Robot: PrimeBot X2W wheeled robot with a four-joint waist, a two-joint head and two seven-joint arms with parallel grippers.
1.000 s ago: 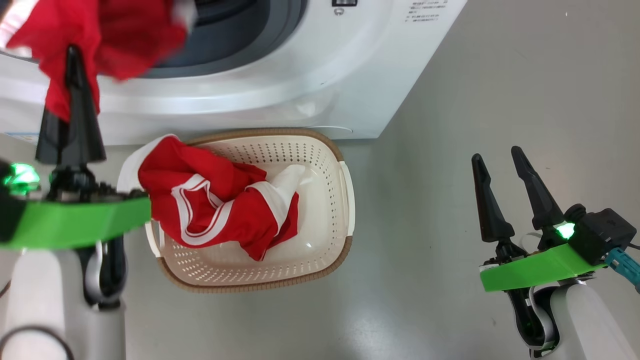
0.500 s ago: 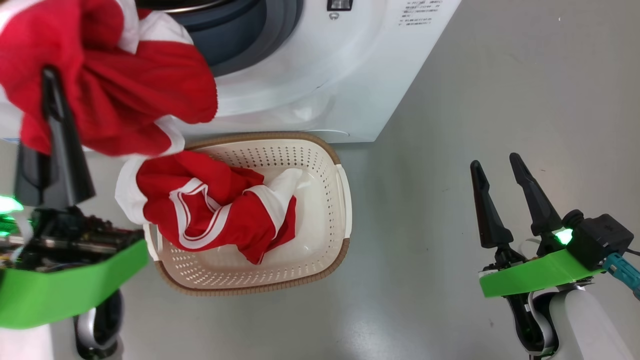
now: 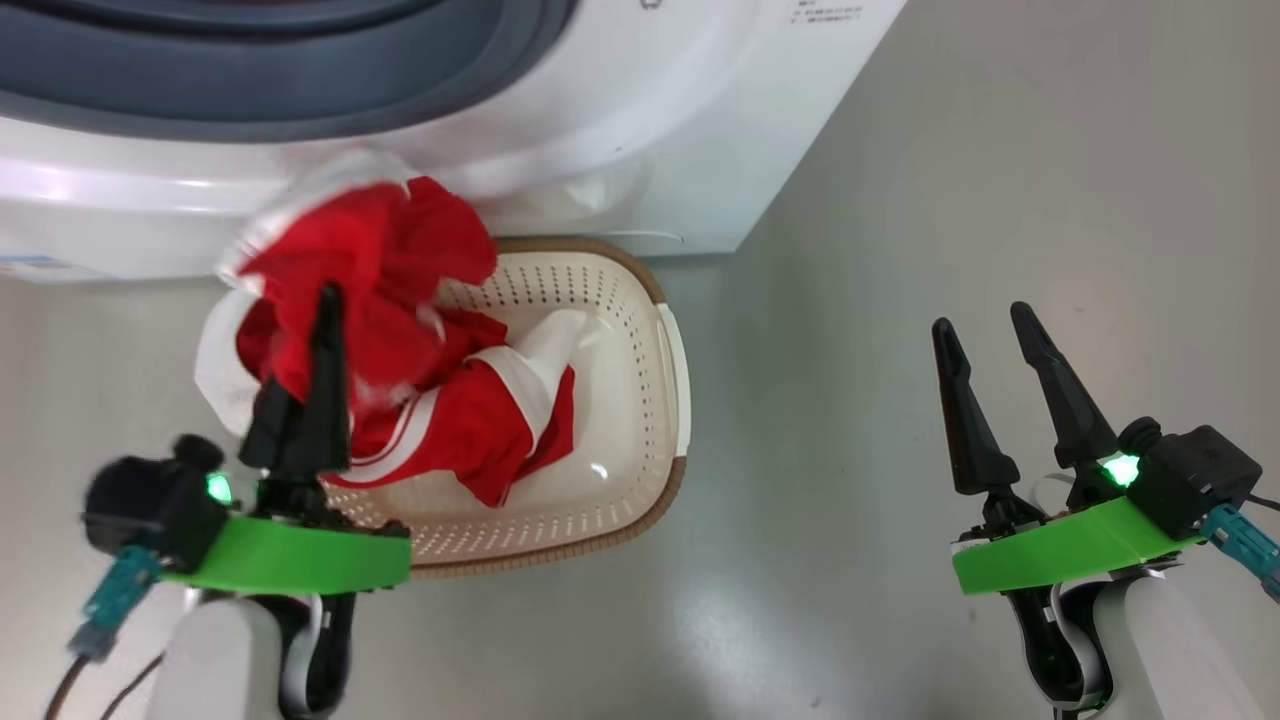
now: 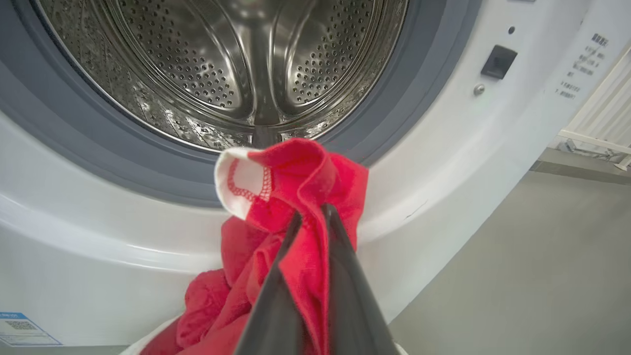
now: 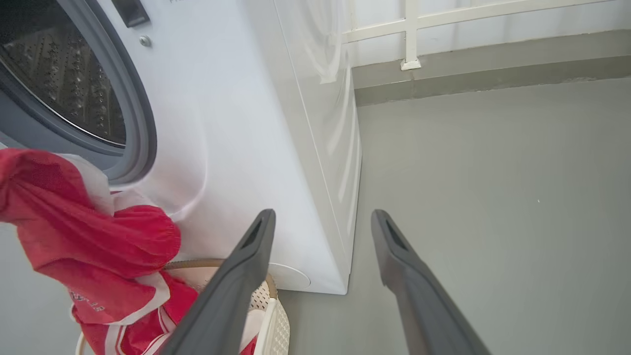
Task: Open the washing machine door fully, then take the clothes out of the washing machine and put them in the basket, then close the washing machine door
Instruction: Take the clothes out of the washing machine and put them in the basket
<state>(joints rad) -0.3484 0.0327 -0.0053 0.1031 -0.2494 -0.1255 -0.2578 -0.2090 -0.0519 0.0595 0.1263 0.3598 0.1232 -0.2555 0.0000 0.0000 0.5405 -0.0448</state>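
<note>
Jaws of the left gripper point(image 3: 328, 300) are pinching narrow on a red jersey piece point(image 3: 380, 250), which is bunching above the left end of the basket point(image 3: 645, 400) at centre-left of the head view. More of the clothes point(image 3: 490, 430) are lying in that basket on the floor point(image 3: 900, 250), just below the washing machine point(image 3: 600, 130) stretching across the top of the frame. At lower right, the right gripper point(image 3: 980, 318) is hovering with jaws wide, holding nothing.

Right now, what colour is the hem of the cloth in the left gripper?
White with red stitching, edging the red jersey piece; clearest in the left wrist view.
</note>
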